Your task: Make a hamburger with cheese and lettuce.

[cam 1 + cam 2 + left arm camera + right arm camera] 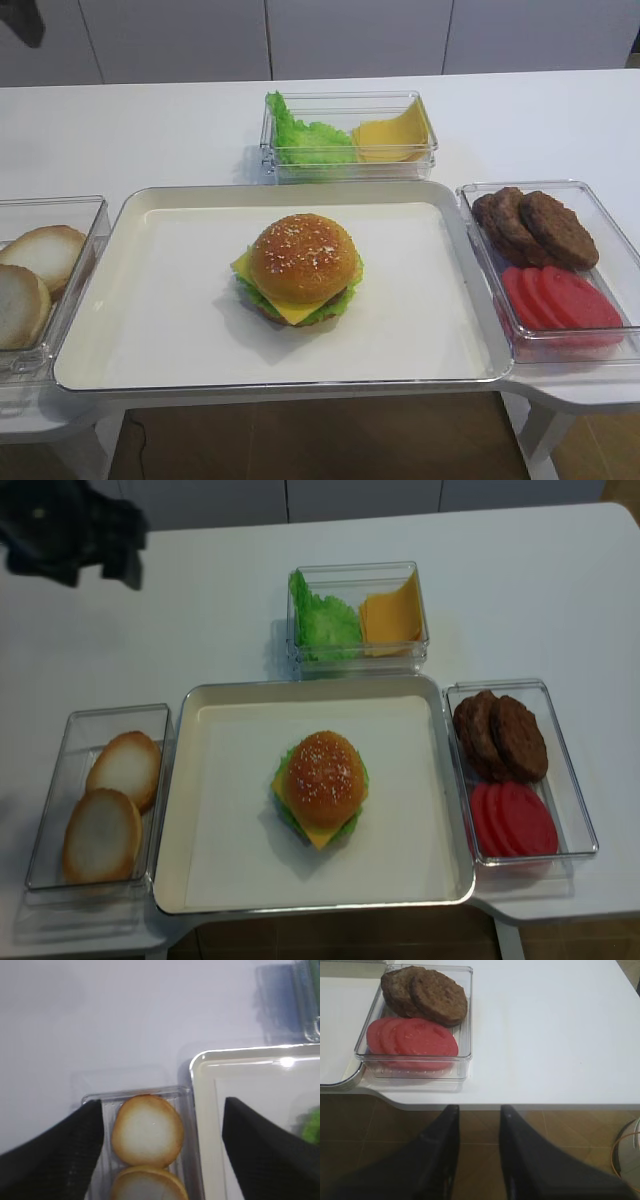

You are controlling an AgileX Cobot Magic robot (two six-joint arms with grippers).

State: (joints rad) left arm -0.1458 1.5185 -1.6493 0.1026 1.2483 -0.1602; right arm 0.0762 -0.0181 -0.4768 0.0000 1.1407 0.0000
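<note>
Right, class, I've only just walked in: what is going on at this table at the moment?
Nothing is being handled. A finished hamburger with a sesame-seeded golden bun sits in the middle of the cream tray, its square yellow cheese slice and frilly green lettuce leaf poking out beneath the bun. The left gripper hovers open over the clear box of pale bun halves. The right gripper hangs open off the table edge, near the clear box of brown patties and red tomato slices.

White table [150, 125] bearing a cream tray [150, 300] flanked by three clear plastic bins [545, 195].
</note>
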